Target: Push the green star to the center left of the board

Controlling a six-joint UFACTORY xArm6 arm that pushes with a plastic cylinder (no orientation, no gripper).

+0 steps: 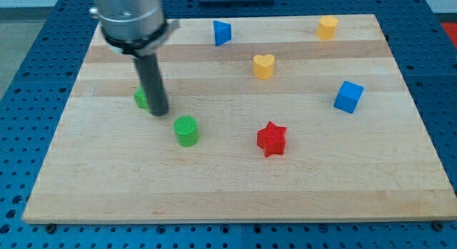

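The green star [141,99] lies at the board's left, mostly hidden behind my rod, so its shape barely shows. My tip [159,112] rests on the board right against the star's right side. A green cylinder [186,130] stands a little to the right of and below the tip.
A red star [271,138] lies near the middle. A yellow heart [263,65] is above it. A blue cube [348,96] is at the right. A blue triangular block [222,33] and a yellow block [327,27] sit by the top edge of the wooden board [235,192].
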